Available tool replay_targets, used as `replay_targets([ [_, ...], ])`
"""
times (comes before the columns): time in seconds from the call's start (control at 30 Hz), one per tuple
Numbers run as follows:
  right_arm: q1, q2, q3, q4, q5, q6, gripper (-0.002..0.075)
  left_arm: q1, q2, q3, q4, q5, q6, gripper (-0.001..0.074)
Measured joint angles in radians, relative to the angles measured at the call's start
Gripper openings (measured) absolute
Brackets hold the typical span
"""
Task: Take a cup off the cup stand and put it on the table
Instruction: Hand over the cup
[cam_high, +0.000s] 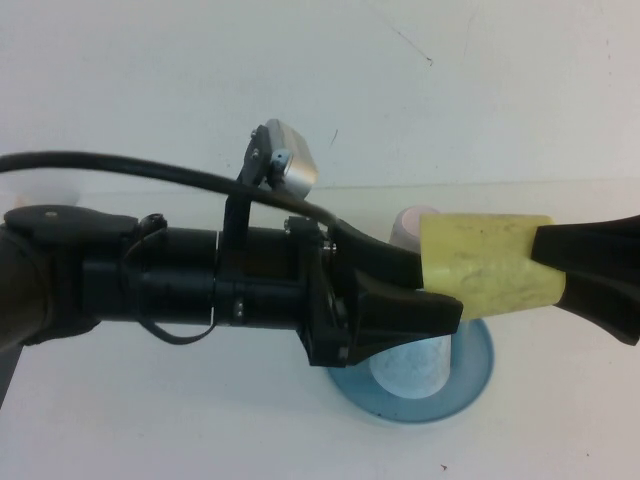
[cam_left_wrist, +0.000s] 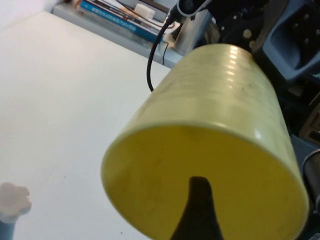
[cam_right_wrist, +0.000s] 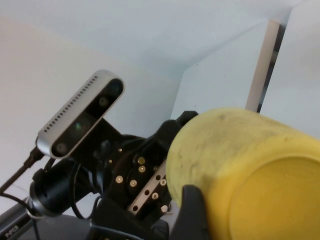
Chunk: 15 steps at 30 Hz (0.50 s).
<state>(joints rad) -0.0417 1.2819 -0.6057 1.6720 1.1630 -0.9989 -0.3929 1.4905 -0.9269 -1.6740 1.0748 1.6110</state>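
The yellow speckled cup (cam_high: 490, 262) lies on its side in the air above the cup stand (cam_high: 478, 385), a round blue dish on the white table (cam_high: 150, 430). My left gripper (cam_high: 430, 285) comes in from the left and is closing on the cup's open rim. One of its fingers (cam_left_wrist: 197, 210) shows inside the mouth of the cup (cam_left_wrist: 210, 125). My right gripper (cam_high: 552, 272) comes in from the right and is closing on the cup's base end. One of its fingers (cam_right_wrist: 192, 215) lies against the side of the cup (cam_right_wrist: 235, 145).
A light blue cup (cam_high: 410, 368) sits on the stand under my left gripper. A pale pinkish object (cam_high: 408, 225) shows behind the yellow cup. Books (cam_left_wrist: 120, 20) lie past the table's far edge. My left arm (cam_high: 150, 275) spans the left half of the high view.
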Motion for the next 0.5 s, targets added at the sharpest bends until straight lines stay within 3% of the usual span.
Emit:
replay_targets([
  [0.27,0.0,0.0,0.0,0.0,0.0,0.0,0.0542,-0.002,0.051,-0.099,0.0,0.025,-0.032,0.049],
  [0.5,0.0,0.0,0.0,0.015,0.007,0.0,0.0542,-0.07,0.057,-0.148,0.003,-0.02,-0.039,0.0472],
])
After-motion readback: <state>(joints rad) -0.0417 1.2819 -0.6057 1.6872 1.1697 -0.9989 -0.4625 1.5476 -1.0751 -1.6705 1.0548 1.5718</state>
